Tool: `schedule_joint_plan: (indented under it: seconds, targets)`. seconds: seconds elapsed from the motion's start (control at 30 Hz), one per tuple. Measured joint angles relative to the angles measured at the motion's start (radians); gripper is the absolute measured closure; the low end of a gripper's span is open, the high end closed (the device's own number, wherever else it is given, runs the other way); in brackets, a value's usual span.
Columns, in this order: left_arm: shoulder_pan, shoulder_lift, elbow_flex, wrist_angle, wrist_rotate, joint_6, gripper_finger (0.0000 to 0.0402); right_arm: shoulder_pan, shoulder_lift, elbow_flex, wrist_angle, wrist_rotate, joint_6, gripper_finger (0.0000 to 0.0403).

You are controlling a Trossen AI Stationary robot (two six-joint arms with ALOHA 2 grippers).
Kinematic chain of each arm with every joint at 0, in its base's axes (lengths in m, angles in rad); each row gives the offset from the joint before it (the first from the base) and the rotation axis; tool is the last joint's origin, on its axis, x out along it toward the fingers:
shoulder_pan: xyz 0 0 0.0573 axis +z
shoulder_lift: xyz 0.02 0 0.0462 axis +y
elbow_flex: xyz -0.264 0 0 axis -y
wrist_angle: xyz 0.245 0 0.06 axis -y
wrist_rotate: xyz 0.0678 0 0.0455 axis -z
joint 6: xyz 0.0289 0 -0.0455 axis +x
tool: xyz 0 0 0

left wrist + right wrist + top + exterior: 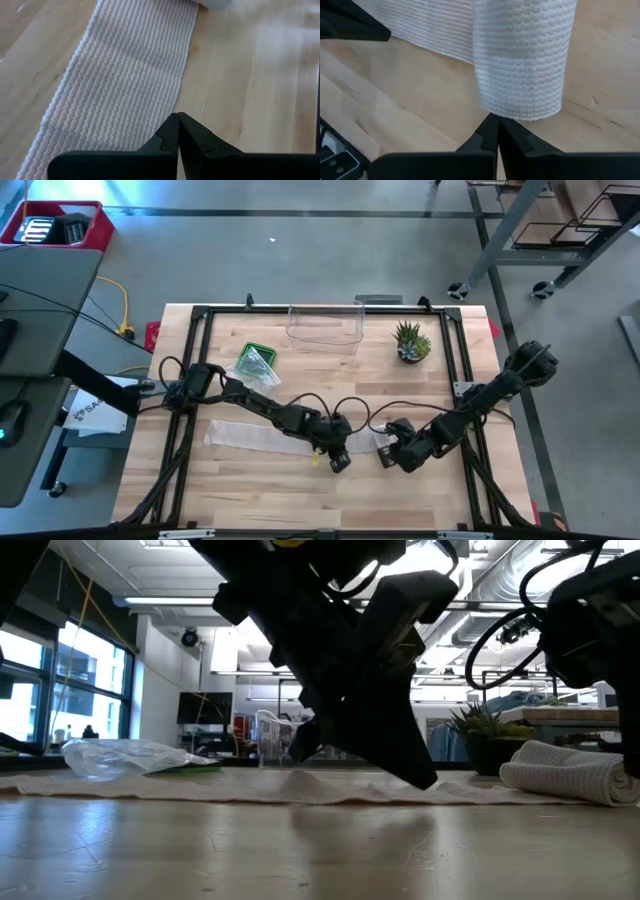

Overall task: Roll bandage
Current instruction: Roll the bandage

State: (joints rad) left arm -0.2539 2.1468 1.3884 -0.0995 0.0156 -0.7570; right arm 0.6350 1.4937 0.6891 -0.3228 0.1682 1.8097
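Observation:
A white woven bandage [262, 436] lies flat as a long strip across the wooden table. Its right end is rolled up into a short roll [568, 772], which also shows in the right wrist view [522, 60]. My left gripper [178, 118] is shut and slants down at the strip's near long edge [181, 95], left of the roll. My right gripper [498, 119] is shut, its tips at one end face of the roll. In the high view the left gripper [340, 461] and the right gripper [390, 457] stand close together. My left gripper's shut fingertips come down slanting right at the strip's near long edge [175, 107]; I cannot tell whether they touch cloth or wood. My right gripper's shut fingertips meet the lower rim of the roll's end [515, 116], coming steeply from above; I cannot tell whether they touch it.
A clear plastic box [325, 326], a small potted plant [410, 342] and a green tray with a crumpled plastic bag [255, 362] stand toward the far edge. A black frame [200, 315] runs around the table. Bare wood [270, 495] lies near the front edge.

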Motion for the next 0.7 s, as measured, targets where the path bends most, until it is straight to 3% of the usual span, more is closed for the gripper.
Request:
schedule_joint_plan:
  seconds: [0.3, 0.53, 0.7]
  targets:
    - [0.000, 0.000, 0.000, -0.009, -0.005, 0.001, 0.0402, 0.000, 0.000, 0.000, -0.009, 0.017, 0.020, 0.0403]
    - [0.000, -0.001, 0.000, -0.058, -0.120, 0.016, 0.0402, 0.000, 0.000, 0.000, 0.003, 0.014, 0.034, 0.0403]
    - [-0.002, 0.001, 0.000, -0.066, -0.144, 0.031, 0.0401, 0.000, 0.000, 0.000, 0.020, 0.014, 0.034, 0.0403]
